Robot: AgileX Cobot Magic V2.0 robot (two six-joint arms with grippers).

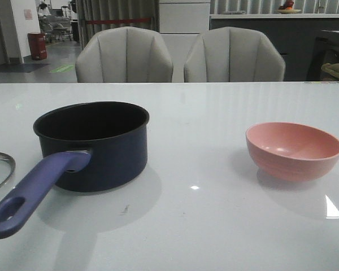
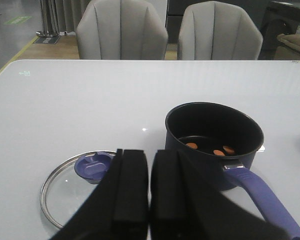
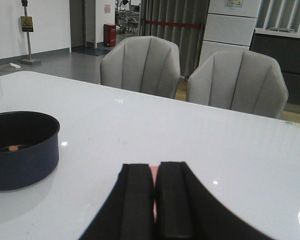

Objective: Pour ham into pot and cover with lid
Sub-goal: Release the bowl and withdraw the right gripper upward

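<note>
Showroom/office-type space: white table (image 1: 214, 113) w/ grey chairs (image 1: 124, 56), open hall, curtains (image 1: 116, 14) behind.

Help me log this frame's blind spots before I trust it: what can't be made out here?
- Ham: hidden by the pot wall in the front view.
- Lid: cut off by the front view's edge; partly behind the left gripper in its wrist view.
- Pink bowl: a sliver behind the right gripper in the right wrist view.
</note>
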